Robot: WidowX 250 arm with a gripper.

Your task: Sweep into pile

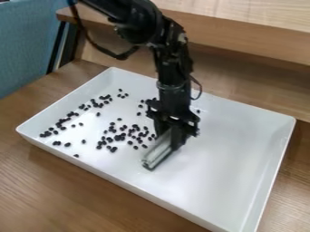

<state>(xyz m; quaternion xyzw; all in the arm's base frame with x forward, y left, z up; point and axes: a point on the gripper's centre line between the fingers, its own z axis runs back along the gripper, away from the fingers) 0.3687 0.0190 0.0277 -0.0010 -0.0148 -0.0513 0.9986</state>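
Observation:
The black gripper (172, 134) hangs down over the middle of the white tray, shut on a pale sweeping tool (158, 152). The tool's long lower edge slants across the tray floor, its near end toward the front rim. Small dark beans (119, 137) lie loosely clustered just left of the tool, some close beside it. More beans (63, 121) form a scattered band along the tray's left side, with a few stray ones toward the back. Part of the tray floor behind the gripper is hidden.
The white tray (278, 159) has raised walls on all sides and stands on a brown wooden table (79, 190). A wooden ledge (254, 38) runs behind it. Blue fabric (27, 43) is at the upper left, and a black cable loops beside the arm.

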